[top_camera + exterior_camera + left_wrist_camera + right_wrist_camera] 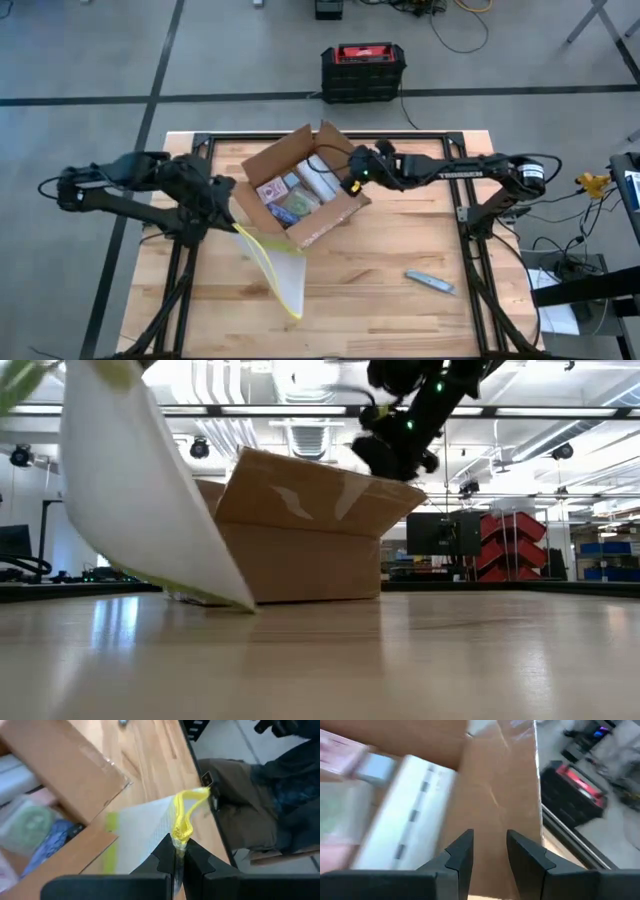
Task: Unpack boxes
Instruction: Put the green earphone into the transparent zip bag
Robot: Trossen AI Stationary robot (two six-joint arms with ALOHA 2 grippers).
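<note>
Here | left pincer (176, 851) clamps pouch (280, 262) – right pincer (489, 851) agape, empty | carton (300, 188) contents blurred

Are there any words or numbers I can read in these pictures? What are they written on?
"TROSSEN" (probably; small white letters), on the right arm.
Items inside the open cardboard box: printing too blurred to read.
White package in the box: dark marks, unreadable.
Black-and-red case on the floor: no readable label.
Pouch held by the left gripper: no words visible.
</note>
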